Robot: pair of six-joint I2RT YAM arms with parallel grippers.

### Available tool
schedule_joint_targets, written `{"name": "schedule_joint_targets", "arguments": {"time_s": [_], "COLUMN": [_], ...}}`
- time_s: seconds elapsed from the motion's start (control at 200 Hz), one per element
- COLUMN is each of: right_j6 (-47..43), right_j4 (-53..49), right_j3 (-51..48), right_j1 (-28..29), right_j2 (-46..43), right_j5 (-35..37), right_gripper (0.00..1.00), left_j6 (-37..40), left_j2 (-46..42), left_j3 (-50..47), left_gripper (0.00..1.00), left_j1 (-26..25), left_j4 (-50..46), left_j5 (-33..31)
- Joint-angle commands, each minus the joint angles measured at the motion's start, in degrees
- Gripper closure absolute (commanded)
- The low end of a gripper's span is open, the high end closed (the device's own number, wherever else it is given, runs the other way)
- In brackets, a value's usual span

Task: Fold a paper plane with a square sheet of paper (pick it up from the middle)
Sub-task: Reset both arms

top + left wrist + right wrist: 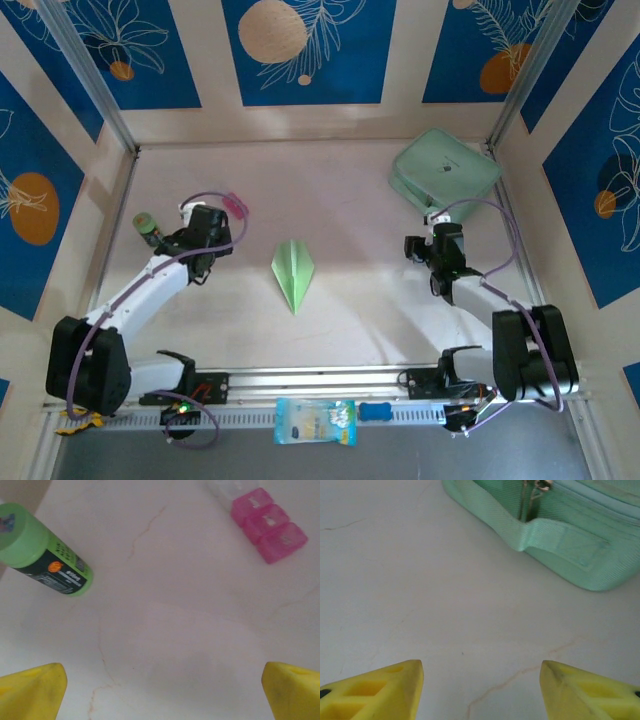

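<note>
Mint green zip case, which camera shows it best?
Top external: the whole mint case lies in the far right corner of the table. The right wrist view catches just its near edge, with strap and zip pull, cropped.

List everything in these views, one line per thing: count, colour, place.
plane: 1, pale green, middle of the table, nose toward the arms' bases
case: 1, mint green, far right corner
bottle: 1, green with a black label, left side, beside the left arm
pill box: 1, pink, just beyond the left arm's wrist
packet: 1, blue and white, on the near rail between the bases
table: 1, pale pinkish white, under everything
left pincer: 1, yellow fingers, open, empty, over bare table
right pincer: 1, yellow fingers, open, empty, just short of the case
</note>
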Motion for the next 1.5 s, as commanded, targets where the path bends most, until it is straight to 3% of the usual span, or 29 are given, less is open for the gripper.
{"name": "schedule_joint_targets", "arguments": {"time_s": [0.0,0.165,0.27,0.355,0.455,0.755,0.765,0.775,0.785,0.8,0.91,1.085,1.205,1.305,1.445,1.495], "right_j6": [-1.3,-1.2,-1.6,-3.2,-1.2,-1.1,-1.0,-1.0,-1.0,-0.9,-1.1,-1.0,-0.9,-0.9,-0.9,-0.9], "right_j4": [12.1,17.9,15.9,24.1,29.4,28.5,28.6,28.5,28.3,28.1,28.5,28.9,28.7,28.6,28.6,28.6], "right_j3": [0.6,0.7,1.9,-1.0,-1.8,-0.7,-0.6,-0.6,-0.6,-0.5,-0.7,-1.0,-0.8,-0.8,-0.8,-0.8], "right_j1": [-2.0,-4.6,-5.1,-5.2,-5.2,-5.8,-5.9,-5.9,-5.9,-5.9,-5.7,-5.4,-5.4,-5.6,-5.6,-5.6], "right_j2": [1.8,5.7,6.1,8.3,12.9,14.3,14.4,14.3,14.3,14.2,14.2,14.2,14.2,14.1,14.1,14.1], "right_j5": [-7.2,-12.4,-14.0,-16.8,-11.8,-13.7,-13.7,-13.6,-13.6,-13.6,-13.1,-11.9,-11.8,-12.1,-12.2,-12.2], "right_gripper": [0.37,0.37,0.38,0.38,0.37,0.32,0.31,0.22,0.06,0.00,0.01,0.01,0.01,0.01,0.01,0.01], "left_j6": [6.5,11.4,13.5,15.0,17.2,21.7,21.9,22.3,22.7,23.1,25.4,26.2,25.2,27.4,22.1,22.3], "left_j2": [-1.5,-2.4,-1.3,0.1,2.2,6.6,6.6,6.6,6.7,6.7,5.9,9.1,13.7,20.5,18.9,18.8], "left_j3": [-4.0,-10.4,-11.6,-12.8,-14.1,-17.7,-17.8,-17.8,-17.8,-17.8,-19.0,-23.1,-25.9,-29.0,-24.0,-24.6], "left_gripper": [0.01,0.00,0.01,0.00,0.00,0.00,0.01,0.00,0.00,0.00,0.00,0.00,0.00,0.00,0.00,0.00], "left_j1": [3.6,4.7,4.7,4.7,4.7,4.7,4.7,4.7,4.7,4.7,4.7,6.9,9.1,9.4,12.4,12.2], "left_j4": [9.2,21.3,25.1,29.6,35.1,51.6,51.8,52.0,52.3,52.5,55.0,66.9,75.2,88.9,76.0,77.1], "left_j5": [-3.3,-3.8,-4.2,-2.5,0.7,8.5,8.6,8.6,8.7,8.7,10.1,10.6,16.5,21.5,18.1,18.0]}}
